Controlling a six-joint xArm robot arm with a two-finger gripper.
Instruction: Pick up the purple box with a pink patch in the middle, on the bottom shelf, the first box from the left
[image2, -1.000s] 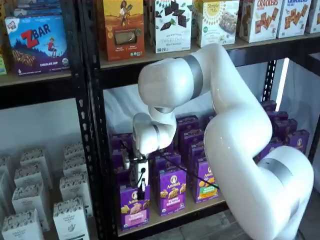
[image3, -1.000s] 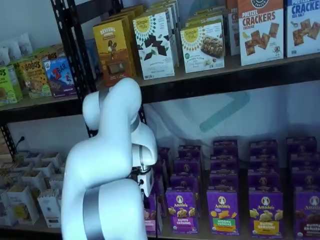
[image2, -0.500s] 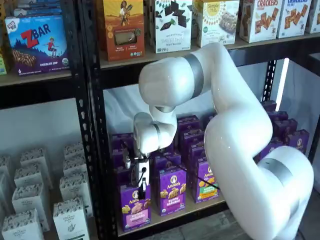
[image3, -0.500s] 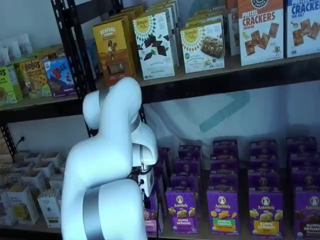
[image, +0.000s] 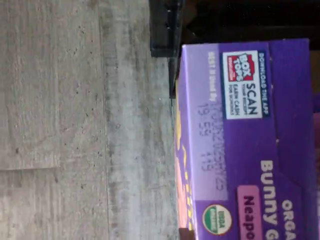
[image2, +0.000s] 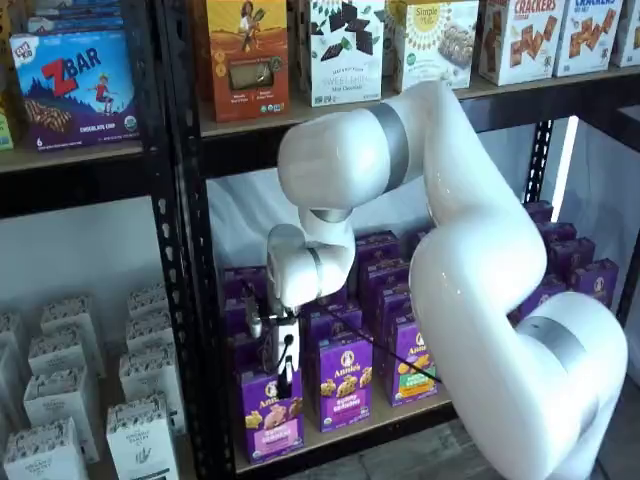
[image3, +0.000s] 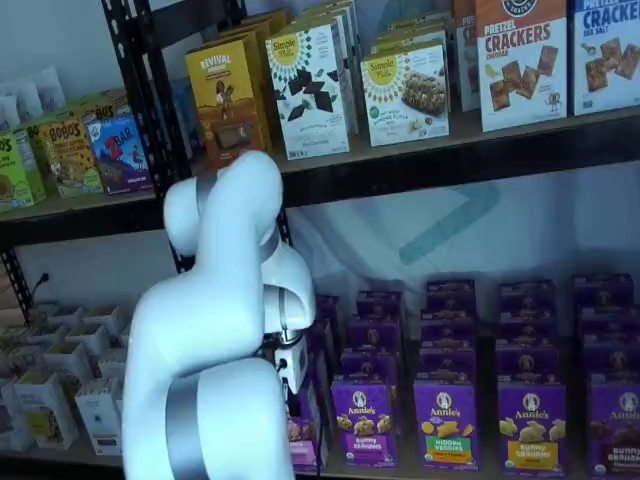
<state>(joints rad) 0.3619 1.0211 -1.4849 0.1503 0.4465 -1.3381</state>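
Purple box (image2: 270, 420), the Annie's carton with the pink panel, stands upright at the front of the bottom shelf (image2: 340, 432), just beside the black upright, with the next purple carton at its three o'clock. It looks like thin card around a light dry snack: easy to lift, stiff along its edges, but its broad faces would likely dent under a hard squeeze and the glossy print may slip. A hold near the top, across the narrow sides, seems safest. The gripper (image2: 284, 385) hangs right at the top of the box, at twelve o'clock from the pink panel; its black fingers show side-on, so I cannot tell whether they are parted or clamped on the carton
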